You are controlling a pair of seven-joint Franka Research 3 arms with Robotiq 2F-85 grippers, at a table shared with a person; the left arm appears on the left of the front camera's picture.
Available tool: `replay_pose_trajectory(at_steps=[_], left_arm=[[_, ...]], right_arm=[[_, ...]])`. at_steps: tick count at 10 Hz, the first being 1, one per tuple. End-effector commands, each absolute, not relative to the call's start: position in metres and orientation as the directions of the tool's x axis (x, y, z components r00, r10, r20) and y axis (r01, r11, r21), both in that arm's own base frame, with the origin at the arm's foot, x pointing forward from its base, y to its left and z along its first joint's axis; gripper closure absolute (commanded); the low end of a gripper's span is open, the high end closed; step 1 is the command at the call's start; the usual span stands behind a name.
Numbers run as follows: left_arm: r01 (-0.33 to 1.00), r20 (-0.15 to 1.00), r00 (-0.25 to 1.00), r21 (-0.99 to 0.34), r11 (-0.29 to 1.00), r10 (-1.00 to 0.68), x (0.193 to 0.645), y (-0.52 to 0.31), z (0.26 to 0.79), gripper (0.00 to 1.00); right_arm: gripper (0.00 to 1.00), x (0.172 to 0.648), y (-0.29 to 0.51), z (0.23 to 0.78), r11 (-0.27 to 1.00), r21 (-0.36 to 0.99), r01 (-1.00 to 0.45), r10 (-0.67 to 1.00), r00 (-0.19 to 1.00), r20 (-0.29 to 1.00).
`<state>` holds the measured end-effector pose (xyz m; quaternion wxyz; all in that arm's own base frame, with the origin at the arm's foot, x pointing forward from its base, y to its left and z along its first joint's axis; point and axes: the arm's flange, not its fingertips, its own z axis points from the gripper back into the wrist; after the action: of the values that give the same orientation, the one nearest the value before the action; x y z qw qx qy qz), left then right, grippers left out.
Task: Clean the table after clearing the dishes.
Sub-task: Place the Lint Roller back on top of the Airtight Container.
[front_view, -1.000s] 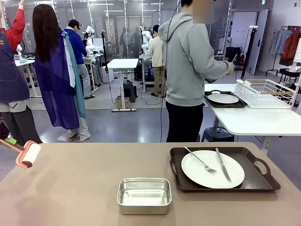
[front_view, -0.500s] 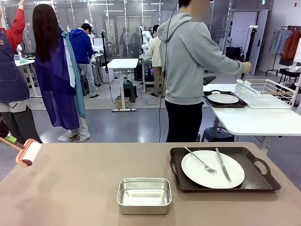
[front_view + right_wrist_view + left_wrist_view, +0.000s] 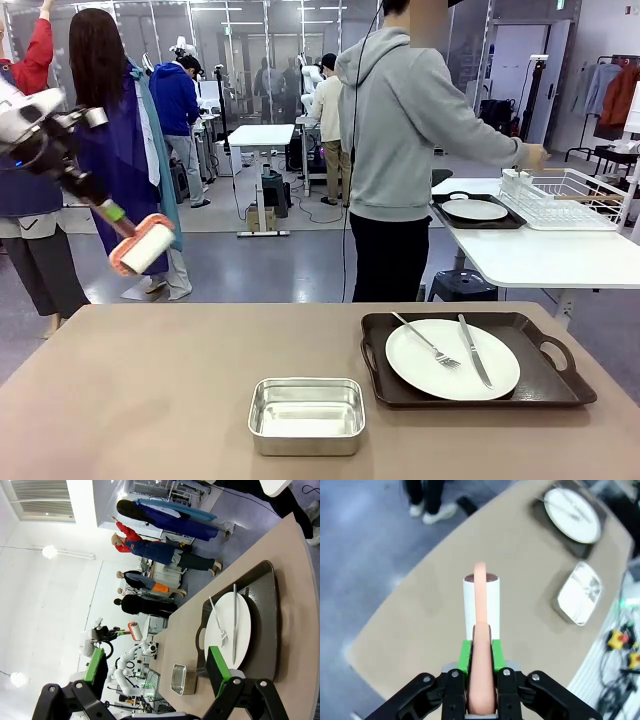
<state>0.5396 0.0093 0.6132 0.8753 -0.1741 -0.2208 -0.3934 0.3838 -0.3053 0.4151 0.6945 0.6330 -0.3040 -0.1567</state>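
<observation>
The left arm is cut off by the left edge of the front view. The left gripper (image 3: 103, 204) (image 3: 481, 655) is seen clamped on the pink handle of a lint roller (image 3: 145, 243) (image 3: 481, 600). The handle's lower end is seen past the green pads. The roller is held in the air, clear of the table (image 3: 150, 400) and near its far left corner.

In the left wrist view everything on the table is blurred, and the far tray is cut by the top edge. The right gripper (image 3: 157, 667) is shown with its fingers spread wide and nothing between them. One pad covers part of the tray's near rim in that view.

A dark brown handled tray (image 3: 545, 385) is seen on the right of the table, carrying a white dinner plate (image 3: 452, 372) with a fork (image 3: 427, 340) and a knife (image 3: 474, 350). A rectangular steel pan (image 3: 306, 415) is set just left of it, apart from the tray.

A second tray (image 3: 505, 222) with a second plate (image 3: 474, 210) lies on a white side table (image 3: 540, 255) beside a wire rack (image 3: 565, 195). Whether cutlery lies on that plate cannot be made out. A person (image 3: 400, 120) in a grey hoodie is turned away, one hand (image 3: 533, 155) at the rack.

The table top is matte brownish-taupe. Beyond it, a grey floor (image 3: 260, 270) and glass partitions are seen.
</observation>
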Motion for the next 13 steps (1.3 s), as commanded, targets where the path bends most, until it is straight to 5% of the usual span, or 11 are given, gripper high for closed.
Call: replay_pose_trajectory(at_steps=[1, 4, 13], left_arm=[[0.935, 0.472, 0.325, -0.035, 0.352, -0.819, 0.534, -0.056, 0.614, 0.8], [0.994, 0.253, 0.086, -0.094, 0.064, -0.964, 0.499, -0.19, 0.582, 0.8], [0.964, -0.003, 0.087, -0.253, 0.085, -0.996, 0.491, -0.368, 0.514, 0.8]], right_arm=[[0.0, 0.379, -0.302, 0.418, 0.153, 0.974, -0.168, -0.597, 0.769, 0.226], [0.0, 0.379, -0.302, 0.418, 0.153, 0.974, -0.168, -0.597, 0.769, 0.226], [0.0, 0.379, -0.302, 0.418, 0.153, 0.974, -0.168, -0.597, 0.769, 0.226]])
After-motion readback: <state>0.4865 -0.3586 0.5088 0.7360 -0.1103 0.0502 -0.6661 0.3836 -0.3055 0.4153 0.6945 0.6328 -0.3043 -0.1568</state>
